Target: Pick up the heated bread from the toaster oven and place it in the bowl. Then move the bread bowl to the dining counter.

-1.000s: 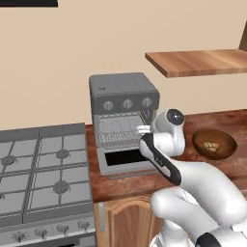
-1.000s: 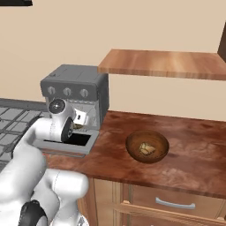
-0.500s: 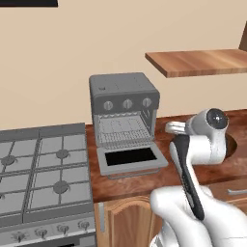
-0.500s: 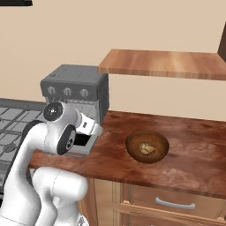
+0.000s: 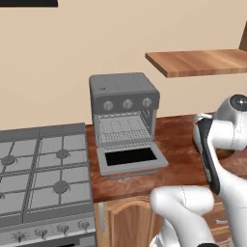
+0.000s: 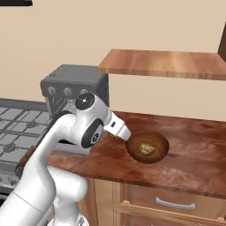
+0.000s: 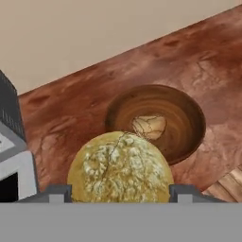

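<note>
In the hand view the gripper (image 7: 120, 191) has a golden-brown, flour-dusted bun (image 7: 119, 168) between its two dark fingertips (image 7: 57, 191), which stand apart at the bun's full width, closed against its sides. The bun sits in the near part of that view, with the bowl (image 7: 186, 113) just beyond it on the mottled reddish-brown counter (image 7: 71, 118). The bowl is a round, shallow dark-brown wooden one, and a small pale, cracked piece of bread (image 7: 149, 126) already lies at its bottom.

From the right base camera, the arm's wrist reaches toward the bowl (image 6: 132, 145), its end just at the bowl's left rim; the white gripper itself is plain to see there. The piece in the bowl (image 6: 147, 148) shows as a light lump near the middle.

The toaster oven (image 5: 124, 108) stands on the counter (image 5: 176, 149) against the wall, left of the bowl and right of the grey gas stove (image 5: 41, 178). Its drop-down door (image 5: 130, 159) lies open and flat, dark window up, and the wire rack (image 5: 123, 130) inside is bare. Three round knobs run along its front. A light wooden wall shelf (image 5: 200, 61) hangs above the counter to the right.

No brand, label or writing can be read on the oven, the stove or anything else.
</note>
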Controlling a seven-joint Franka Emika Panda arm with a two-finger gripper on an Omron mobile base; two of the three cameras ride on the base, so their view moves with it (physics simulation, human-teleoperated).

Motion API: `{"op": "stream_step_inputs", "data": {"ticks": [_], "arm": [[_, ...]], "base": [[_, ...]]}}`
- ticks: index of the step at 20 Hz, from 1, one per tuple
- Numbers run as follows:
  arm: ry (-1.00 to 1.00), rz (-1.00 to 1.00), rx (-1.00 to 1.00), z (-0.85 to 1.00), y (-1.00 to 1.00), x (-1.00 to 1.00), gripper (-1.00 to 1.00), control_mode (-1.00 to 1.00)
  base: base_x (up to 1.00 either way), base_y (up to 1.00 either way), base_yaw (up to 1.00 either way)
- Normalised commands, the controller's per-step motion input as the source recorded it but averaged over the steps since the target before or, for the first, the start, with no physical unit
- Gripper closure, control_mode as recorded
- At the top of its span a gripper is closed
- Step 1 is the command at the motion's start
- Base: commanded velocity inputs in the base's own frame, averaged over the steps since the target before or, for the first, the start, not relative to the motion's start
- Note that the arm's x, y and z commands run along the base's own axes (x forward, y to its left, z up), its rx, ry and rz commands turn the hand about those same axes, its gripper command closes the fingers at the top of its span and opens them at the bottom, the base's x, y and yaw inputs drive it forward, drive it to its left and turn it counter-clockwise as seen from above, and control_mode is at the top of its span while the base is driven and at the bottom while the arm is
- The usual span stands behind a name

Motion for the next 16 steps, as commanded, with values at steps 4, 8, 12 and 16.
{"op": "stream_step_inputs", "data": {"ticks": [4, 8, 12, 16], "arm": [[0.12, -0.23, 0.0, -0.28, -0.85, 0.13, 1.0, -1.0], [0.03, -0.09, 0.04, -0.67, -0.47, 0.08, 1.0, -1.0], [0.01, -0.05, 0.02, -0.84, -0.07, 0.5, 1.0, -1.0], [0.0, 0.0, 0.0, -0.58, -0.1, 0.75, 1.0, -1.0]], "base": [[0.0, 0.0, 0.0], [0.0, 0.0, 0.0], [0.0, 0.0, 0.0], [0.0, 0.0, 0.0]]}}
